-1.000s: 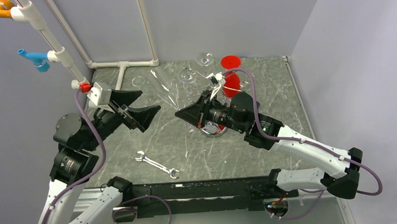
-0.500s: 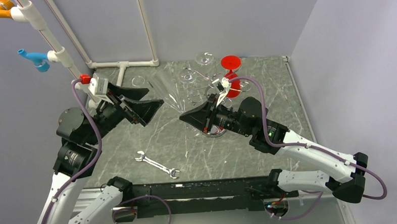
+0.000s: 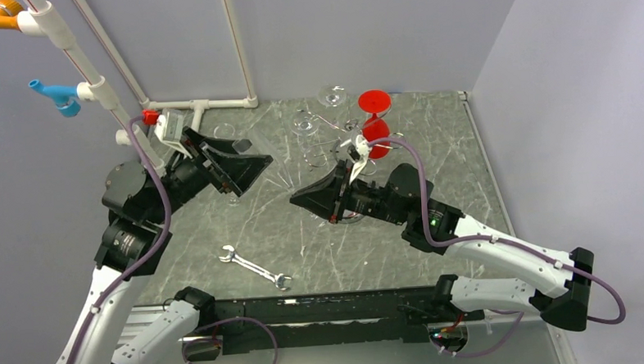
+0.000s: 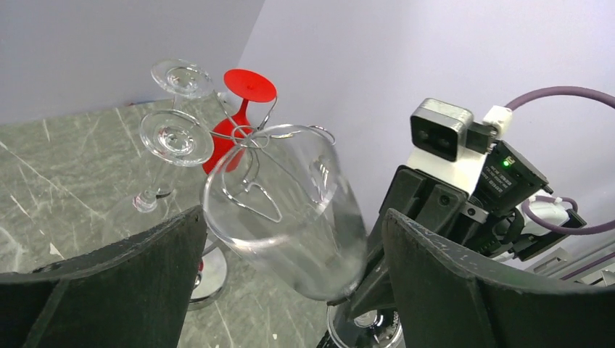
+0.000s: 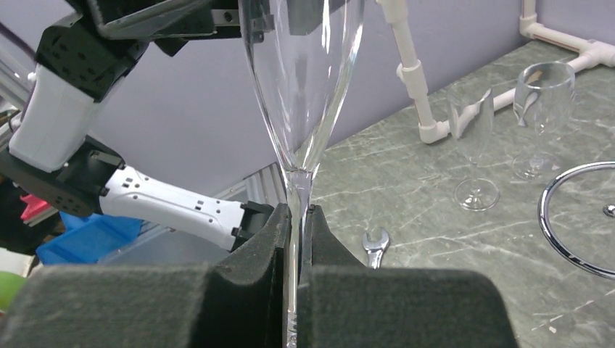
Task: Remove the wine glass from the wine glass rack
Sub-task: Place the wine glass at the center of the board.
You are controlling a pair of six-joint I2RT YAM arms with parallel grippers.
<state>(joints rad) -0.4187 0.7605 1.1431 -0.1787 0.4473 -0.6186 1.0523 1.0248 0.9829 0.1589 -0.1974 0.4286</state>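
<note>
right gripper (image 5: 297, 217) is clamped shut on the stem of the wine glass (image 5: 301, 80), pads (image 5: 254, 246) either side just under the bowl. glass is up in the air between the two arms, left of the wine glass rack (image 4: 245, 134) in the top view. it looks clear of the wire arms, but its foot is out of view so can't confirm.

long axis runs from the right gripper out toward the left arm, bowl end leading, open rim facing the left wrist camera. left gripper (image 4: 291, 221) is spread wide and holds nothing. the bowl sits between its fingers (image 4: 123, 283), close to that one; contact can't be resolved. so left is nearer the bowl, right owns the stem.

pose: right arm stretched high above the table (image 3: 305, 248) from the right, pointing left. left arm is raised, wrist turned right to face it.

my read: the next move hinges on the bowl staying centred between the left fingers.
</note>
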